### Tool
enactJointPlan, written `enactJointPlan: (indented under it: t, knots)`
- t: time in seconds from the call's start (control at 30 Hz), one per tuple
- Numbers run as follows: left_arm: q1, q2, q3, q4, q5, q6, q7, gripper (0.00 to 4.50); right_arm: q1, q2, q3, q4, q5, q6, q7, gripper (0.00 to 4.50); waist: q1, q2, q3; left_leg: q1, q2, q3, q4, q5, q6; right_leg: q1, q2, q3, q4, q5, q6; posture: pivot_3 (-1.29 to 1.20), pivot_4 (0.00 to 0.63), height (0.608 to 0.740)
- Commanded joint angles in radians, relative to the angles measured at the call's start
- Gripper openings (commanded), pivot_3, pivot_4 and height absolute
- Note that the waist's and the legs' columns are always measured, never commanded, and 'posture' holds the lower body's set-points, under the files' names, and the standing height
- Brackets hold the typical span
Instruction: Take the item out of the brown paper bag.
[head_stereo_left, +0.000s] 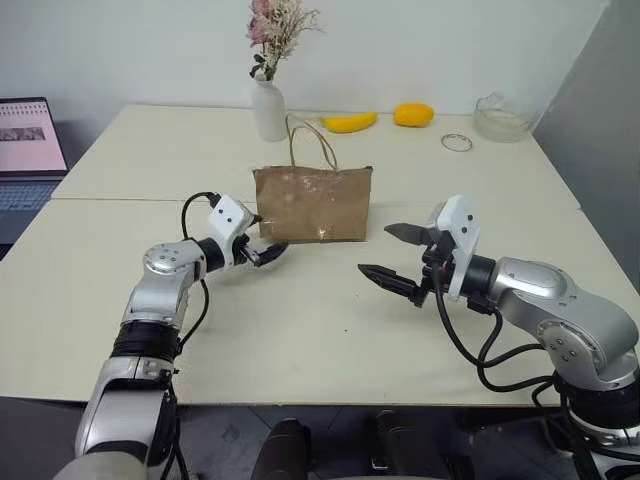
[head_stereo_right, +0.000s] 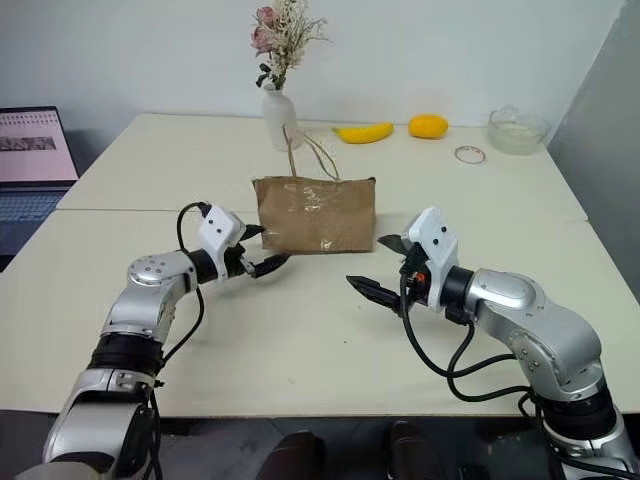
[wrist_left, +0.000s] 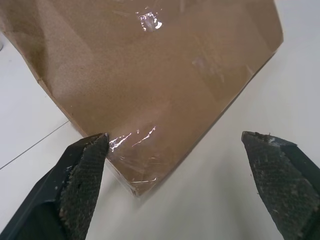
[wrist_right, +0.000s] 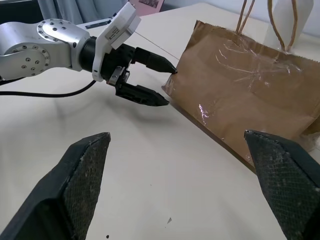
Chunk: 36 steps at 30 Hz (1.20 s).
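At the middle of the cream table (head_stereo_left: 330, 330): brown paper bag (head_stereo_left: 313, 205), upright, crinkled, tape glinting on its front, thin cord handles (head_stereo_left: 312, 140) looped above the mouth. Item not made out, possibly inside the bag; cannot tell.

At the bag's lower left corner: left gripper (head_stereo_left: 268, 250), fingers spread wide, nothing held, upper fingertip touching or just short of the bag's edge.

Right of the bag, apart from it: right gripper (head_stereo_left: 396, 256), also spread wide and empty, pointing toward the bag's right side.

Along the far edge: white vase (head_stereo_left: 268, 108) with dried flowers, banana (head_stereo_left: 350, 122), orange-yellow fruit (head_stereo_left: 413, 114), thin ring (head_stereo_left: 457, 142), glass bowl (head_stereo_left: 500, 120). Off the far left: laptop (head_stereo_left: 30, 140), screen lit.
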<state>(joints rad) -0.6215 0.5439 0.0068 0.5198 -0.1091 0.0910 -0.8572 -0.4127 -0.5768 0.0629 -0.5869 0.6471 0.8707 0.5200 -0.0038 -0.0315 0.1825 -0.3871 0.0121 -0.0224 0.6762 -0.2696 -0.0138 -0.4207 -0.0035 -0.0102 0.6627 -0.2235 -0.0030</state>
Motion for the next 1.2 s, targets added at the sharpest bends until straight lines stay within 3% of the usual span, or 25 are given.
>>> enactJointPlan:
  t: [0.03, 0.13, 0.27, 0.37, 0.53, 0.77, 0.87, 1.0, 1.2]
  knots:
    - [-0.033, -0.004, -0.005, 0.034, 0.011, -0.063, -0.003, 4.48, -0.004, -0.007, -0.017, -0.042, 0.002, -0.003, 0.000, 4.50, 0.000, 0.000, 0.000, 0.000, 0.000, 0.000, 0.000, 0.000, 0.000, 0.000, 0.000, 0.000, 0.000, 0.000, 0.000, 0.00, 0.150, 0.740]
    - [-0.042, -0.004, -0.007, 0.051, 0.013, -0.083, -0.014, 4.48, -0.004, -0.009, -0.016, -0.044, 0.003, -0.002, 0.002, 4.50, 0.000, 0.000, 0.000, 0.000, 0.000, 0.000, 0.000, 0.000, 0.000, 0.000, 0.000, 0.000, 0.000, 0.000, 0.000, 0.00, 0.150, 0.740]
    - [0.024, 0.011, 0.011, -0.086, -0.036, -0.033, -0.055, 4.48, -0.005, -0.010, -0.014, -0.045, 0.004, -0.004, 0.004, 4.50, 0.000, 0.000, 0.000, -0.001, 0.000, 0.000, 0.000, 0.000, 0.000, 0.000, 0.000, 0.000, 0.000, 0.000, 0.000, 0.00, 0.150, 0.740]
    - [0.123, 0.037, 0.054, -0.293, -0.101, 0.061, -0.057, 4.48, -0.005, -0.006, -0.012, -0.040, -0.006, -0.015, 0.001, 4.50, -0.003, 0.000, 0.000, -0.001, 0.001, 0.000, 0.000, 0.000, 0.000, 0.000, -0.003, 0.000, -0.001, 0.000, 0.000, 0.00, 0.150, 0.740]
    - [0.365, 0.060, 0.189, -0.776, -0.213, 0.304, 0.085, 4.48, -0.020, 0.015, -0.012, 0.000, -0.052, -0.060, -0.014, 4.50, -0.009, 0.000, 0.000, -0.001, 0.002, -0.001, -0.001, 0.000, 0.000, -0.001, -0.003, 0.000, -0.001, -0.001, -0.001, 0.00, 0.150, 0.740]
    - [0.675, -0.023, 0.316, -1.213, -0.309, 0.504, 0.293, 4.48, -0.115, 0.074, 0.053, 0.175, -0.167, -0.160, 0.008, 4.50, -0.013, 0.000, 0.000, 0.002, 0.000, 0.000, -0.002, 0.000, 0.000, 0.001, -0.005, 0.001, -0.002, -0.001, -0.001, 0.00, 0.150, 0.740]
    - [0.754, -0.051, 0.338, -1.291, -0.345, 0.531, 0.329, 3.91, -0.203, 0.108, 0.087, 0.299, -0.229, -0.226, 0.032, 4.50, -0.017, 0.000, 0.000, 0.003, 0.000, 0.000, -0.002, 0.000, 0.000, 0.001, -0.005, 0.001, -0.001, -0.001, -0.001, 0.00, 0.150, 0.740]
    - [0.802, -0.053, 0.350, -1.328, -0.354, 0.502, 0.344, 2.61, -0.363, 0.153, 0.135, 0.527, -0.318, -0.342, 0.090, 4.50, -0.021, 0.001, 0.000, 0.003, 0.001, 0.000, -0.003, 0.000, 0.000, 0.001, -0.002, 0.000, -0.001, -0.001, -0.002, 0.00, 0.150, 0.740]
    - [0.831, -0.050, 0.352, -1.349, -0.359, 0.481, 0.364, 0.62, -0.674, 0.225, 0.198, 1.090, -0.529, -0.663, 0.122, 4.50, -0.025, 0.001, 0.001, 0.006, 0.001, 0.002, -0.009, 0.000, 0.000, 0.000, 0.000, 0.002, -0.002, -0.001, -0.003, 0.00, 0.150, 0.740]
